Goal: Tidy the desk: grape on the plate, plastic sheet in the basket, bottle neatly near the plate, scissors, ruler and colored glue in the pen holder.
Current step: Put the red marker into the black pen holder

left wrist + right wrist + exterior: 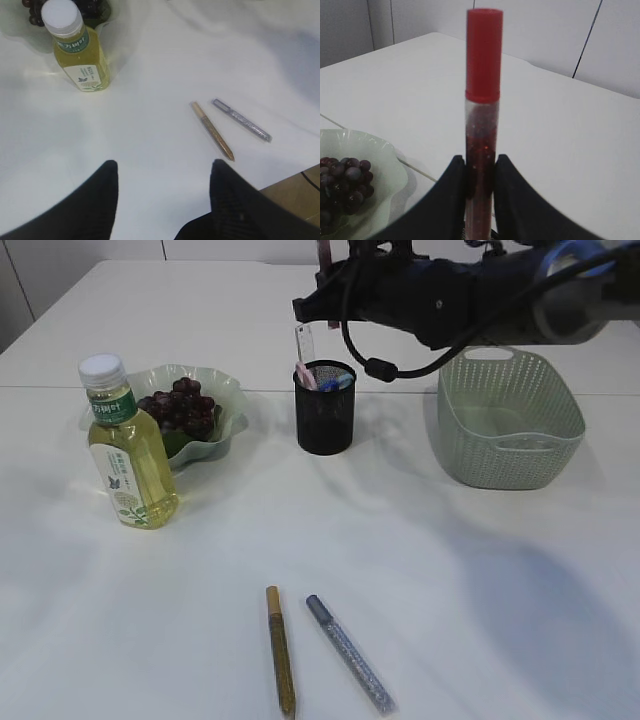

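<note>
A: Right gripper [480,167] is pinched on the red glitter glue tube [482,95], fingers clamped either side of the clear barrel just below the red cap. It hangs right above the black mesh pen holder [325,415].

B: Axis?

A: Upright, cap skyward, lower end aimed into the holder. The tip has not touched the bottom, since the tube is still above the holder.

B: How will it handle?

A: My read: light, rigid plastic, smooth and a bit slippery, so a mid-barrel pinch suits it. Not fragile. The holder already has a ruler [305,345] and other items standing in it, so a snag on the way in is possible.

B: And the left?

A: Left gripper [162,172] stands wide apart, holding nothing, in front of the holder over bare table. The gold glue pen [280,650] and silver glue pen [350,653] lie flat well in front of the holder, side by side. Their long axes run roughly front to back, diverging slightly.

B: Best grab?

A: Across the middle of the barrel, I'd say, jaws crosswise to the axis.
</note>
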Tool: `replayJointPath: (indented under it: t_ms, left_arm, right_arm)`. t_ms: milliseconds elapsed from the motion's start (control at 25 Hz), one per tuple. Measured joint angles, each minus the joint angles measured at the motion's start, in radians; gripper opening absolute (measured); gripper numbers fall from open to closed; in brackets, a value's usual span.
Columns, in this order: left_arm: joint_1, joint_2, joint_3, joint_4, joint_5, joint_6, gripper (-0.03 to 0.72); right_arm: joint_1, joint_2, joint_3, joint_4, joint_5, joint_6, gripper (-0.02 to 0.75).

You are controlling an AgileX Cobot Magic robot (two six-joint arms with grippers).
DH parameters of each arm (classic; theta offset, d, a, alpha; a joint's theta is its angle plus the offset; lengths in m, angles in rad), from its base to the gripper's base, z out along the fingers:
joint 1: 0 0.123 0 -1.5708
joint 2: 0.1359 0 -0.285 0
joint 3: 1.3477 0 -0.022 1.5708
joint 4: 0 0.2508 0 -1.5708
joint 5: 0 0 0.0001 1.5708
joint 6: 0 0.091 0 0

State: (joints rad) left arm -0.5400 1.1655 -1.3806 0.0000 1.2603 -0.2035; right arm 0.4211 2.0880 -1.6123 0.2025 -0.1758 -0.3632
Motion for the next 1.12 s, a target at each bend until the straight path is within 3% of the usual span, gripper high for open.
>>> replayJointPath:
  t_ms: [1120]
  left_arm:
    - [0.000, 0.000, 0.000, 0.025, 0.000, 0.000, 0.429]
  right_arm:
    - [0.000, 0.124, -0.040, -0.001, -0.087, 0.012, 0.162]
